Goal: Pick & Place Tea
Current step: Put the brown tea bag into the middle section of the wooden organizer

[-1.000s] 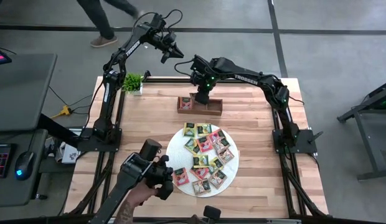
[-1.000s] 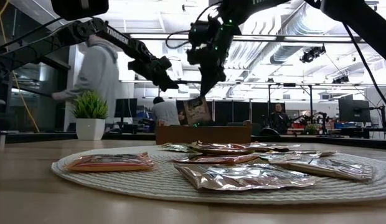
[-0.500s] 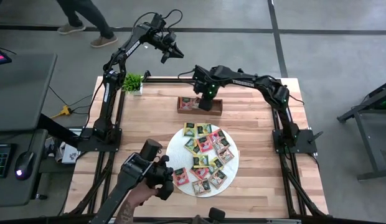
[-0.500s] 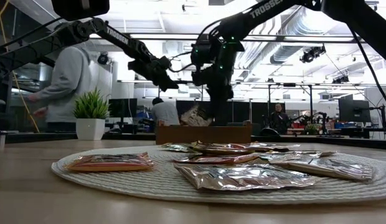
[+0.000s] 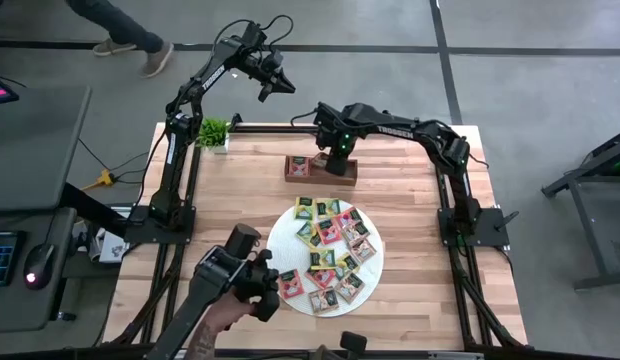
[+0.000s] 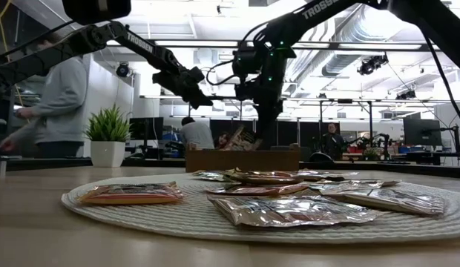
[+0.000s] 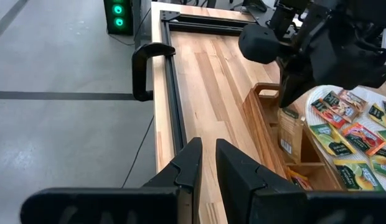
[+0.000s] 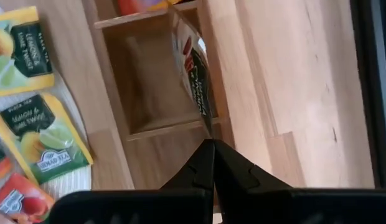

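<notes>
Several tea packets in green, red, pink and yellow lie flat on the round white mat; the low view shows them too. My right gripper is over the brown wooden tray, shut on one red-and-dark packet. That packet reaches into an empty compartment beside one with red and orange packets. In the low view it shows tilted behind the tray wall. My left gripper waits high beyond the far edge, its fingers a narrow gap apart. My right gripper pinches the packet by its upper edge between its two fingertips. The fingers come from above, pointing down. The packet hangs tilted below them with its lower end inside the tray compartment. Whether that end touches the tray floor I cannot tell.
A small potted plant stands at the table's far left corner. A person's hand holds a dark camera rig over the near left part of the table. Another person walks beyond the far edge. Bare wood lies right of the mat.
My right gripper has come down over the tray and shifted a little toward the table's right, still shut on the packet. The packet, earlier hanging clear above the tray wall, now sits lower and tilted, partly behind that wall. The person beyond the far edge has walked leftward.
</notes>
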`<action>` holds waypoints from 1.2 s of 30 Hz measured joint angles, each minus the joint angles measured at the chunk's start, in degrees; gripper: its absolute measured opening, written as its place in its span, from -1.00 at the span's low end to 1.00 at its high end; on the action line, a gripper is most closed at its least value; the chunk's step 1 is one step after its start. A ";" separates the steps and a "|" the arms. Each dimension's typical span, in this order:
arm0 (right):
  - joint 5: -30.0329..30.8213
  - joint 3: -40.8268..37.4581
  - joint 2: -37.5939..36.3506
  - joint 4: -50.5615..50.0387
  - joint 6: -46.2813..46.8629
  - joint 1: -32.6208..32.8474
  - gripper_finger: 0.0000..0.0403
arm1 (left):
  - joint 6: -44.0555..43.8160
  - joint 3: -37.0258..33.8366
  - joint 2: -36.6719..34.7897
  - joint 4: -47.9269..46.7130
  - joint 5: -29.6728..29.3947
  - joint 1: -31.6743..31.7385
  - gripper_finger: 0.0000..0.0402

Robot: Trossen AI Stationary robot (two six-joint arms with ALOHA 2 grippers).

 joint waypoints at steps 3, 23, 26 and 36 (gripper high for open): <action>2.04 0.00 0.00 -0.85 -1.27 0.37 -1.00 | -0.03 0.00 0.00 -0.01 -0.01 0.00 -0.78; 0.85 -0.02 -1.96 0.63 -1.94 1.67 -1.00 | -0.84 0.00 0.00 -0.24 0.68 -0.01 -0.78; -4.64 -0.02 -2.05 4.12 -1.11 0.80 -1.00 | -0.83 0.00 0.00 -0.24 0.42 -0.37 -0.78; -9.76 -3.02 -1.84 13.24 0.10 0.74 -1.00 | -0.68 0.00 0.00 -0.20 0.48 -0.83 -0.78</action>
